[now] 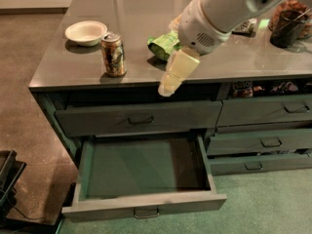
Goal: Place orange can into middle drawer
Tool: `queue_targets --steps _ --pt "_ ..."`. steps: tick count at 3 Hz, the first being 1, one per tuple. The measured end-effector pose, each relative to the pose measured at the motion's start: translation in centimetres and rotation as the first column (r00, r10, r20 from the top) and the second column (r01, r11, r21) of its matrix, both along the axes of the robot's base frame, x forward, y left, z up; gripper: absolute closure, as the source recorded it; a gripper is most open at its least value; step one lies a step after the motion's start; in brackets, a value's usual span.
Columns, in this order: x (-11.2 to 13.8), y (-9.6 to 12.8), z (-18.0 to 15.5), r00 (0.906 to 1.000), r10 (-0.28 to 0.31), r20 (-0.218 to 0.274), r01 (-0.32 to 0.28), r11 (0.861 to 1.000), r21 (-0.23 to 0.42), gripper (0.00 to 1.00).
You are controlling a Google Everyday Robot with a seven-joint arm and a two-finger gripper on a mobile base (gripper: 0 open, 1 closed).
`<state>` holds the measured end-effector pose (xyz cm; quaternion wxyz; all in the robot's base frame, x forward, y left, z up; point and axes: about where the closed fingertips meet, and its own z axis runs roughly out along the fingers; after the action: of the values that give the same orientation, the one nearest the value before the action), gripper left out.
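Can (113, 54): upright on worktop (63, 65) nr front edge, by bowl (86, 32), apart from gripper (168, 86) (jaws wide open, empty), drawer (141, 167) open below; prob. light, thin-walled, slick, so grip mid-body, gently.

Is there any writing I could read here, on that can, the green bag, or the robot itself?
No text here can be read.
orange can: green, white and dark print, too blurred to read.
green snack bag: print not legible.
gripper, at the counter's front edge above the open middle drawer: no markings visible.
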<state>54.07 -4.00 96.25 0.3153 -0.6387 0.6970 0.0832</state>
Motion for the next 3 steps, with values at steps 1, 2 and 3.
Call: queue_targets --steps 1,2,3 --pt "3.27 3.89 -0.12 0.9951 0.021 0.096 -0.028 0.997 0.067 0.00" --pt "3.27 3.89 -0.12 0.9951 0.021 0.096 -0.028 0.997 0.067 0.00" --pt "3.90 4.33 -0.10 0.9930 0.024 0.115 -0.032 0.997 0.067 0.00"
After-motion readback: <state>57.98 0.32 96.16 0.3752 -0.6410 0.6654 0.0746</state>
